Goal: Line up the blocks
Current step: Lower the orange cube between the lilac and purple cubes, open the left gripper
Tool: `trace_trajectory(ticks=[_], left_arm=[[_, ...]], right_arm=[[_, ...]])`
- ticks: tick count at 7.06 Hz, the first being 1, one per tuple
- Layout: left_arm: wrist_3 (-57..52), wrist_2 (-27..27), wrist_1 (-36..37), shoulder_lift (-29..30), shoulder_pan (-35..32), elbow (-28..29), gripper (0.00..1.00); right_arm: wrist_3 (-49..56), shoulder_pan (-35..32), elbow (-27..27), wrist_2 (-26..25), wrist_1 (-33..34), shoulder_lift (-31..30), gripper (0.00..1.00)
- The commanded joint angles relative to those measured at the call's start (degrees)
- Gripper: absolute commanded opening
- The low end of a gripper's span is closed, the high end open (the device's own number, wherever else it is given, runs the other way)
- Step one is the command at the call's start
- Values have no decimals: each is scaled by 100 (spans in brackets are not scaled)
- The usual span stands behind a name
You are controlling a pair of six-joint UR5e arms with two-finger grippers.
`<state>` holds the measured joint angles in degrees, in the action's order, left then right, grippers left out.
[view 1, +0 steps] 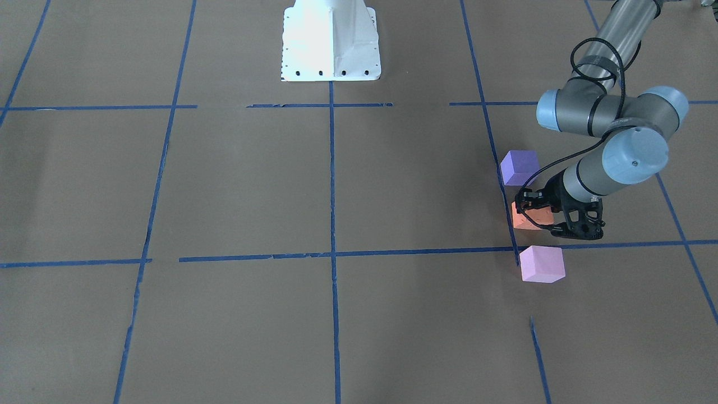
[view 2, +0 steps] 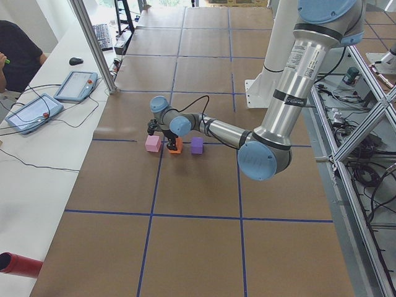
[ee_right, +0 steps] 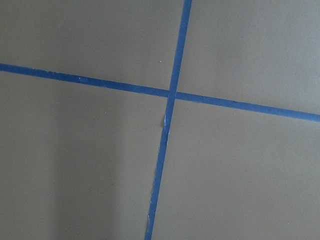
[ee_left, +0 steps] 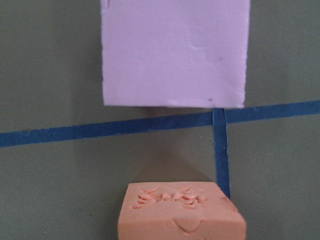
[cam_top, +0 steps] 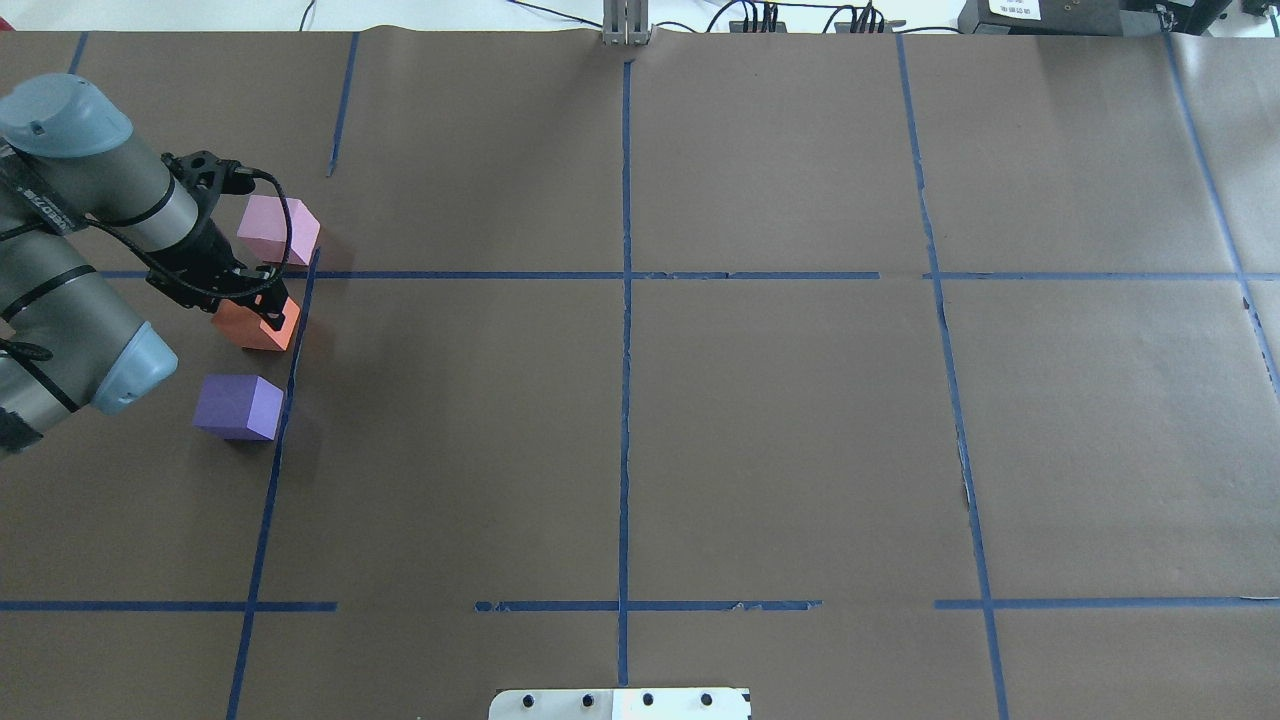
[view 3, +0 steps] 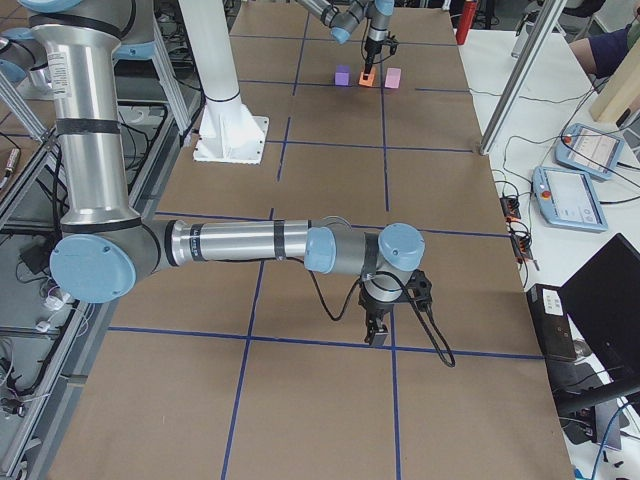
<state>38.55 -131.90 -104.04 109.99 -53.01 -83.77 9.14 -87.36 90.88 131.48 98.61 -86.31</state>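
Three blocks stand in a row along a blue tape line at the table's left. The dark purple block (view 1: 520, 167) (cam_top: 240, 405) is nearest the robot, the orange block (view 1: 529, 220) (cam_top: 248, 327) is in the middle, and the pale pink block (view 1: 541, 264) (cam_top: 278, 229) is farthest. My left gripper (view 1: 539, 216) (cam_top: 262, 302) straddles the orange block with its fingers against its sides, low at the table. In the left wrist view the orange block (ee_left: 181, 212) sits at the bottom and the pink block (ee_left: 175, 50) above it. My right gripper (view 3: 378, 330) shows only in the exterior right view, so I cannot tell its state.
The robot's white base (view 1: 331, 42) stands at mid-table. Blue tape lines (cam_top: 625, 300) grid the brown table. The right wrist view shows only a tape crossing (ee_right: 171, 94). Operators' tablets (view 2: 34, 111) lie on the side bench.
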Motion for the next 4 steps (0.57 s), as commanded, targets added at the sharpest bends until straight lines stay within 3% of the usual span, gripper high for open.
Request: trace_trajectory(ticks=[1,4], left_arm=[[3,7,16,5,19,1,67],[29,7,42,5,28,-8,96]], right_arm=[[0,0,0,0,0,0,100],[0,0,0,0,0,0,100]])
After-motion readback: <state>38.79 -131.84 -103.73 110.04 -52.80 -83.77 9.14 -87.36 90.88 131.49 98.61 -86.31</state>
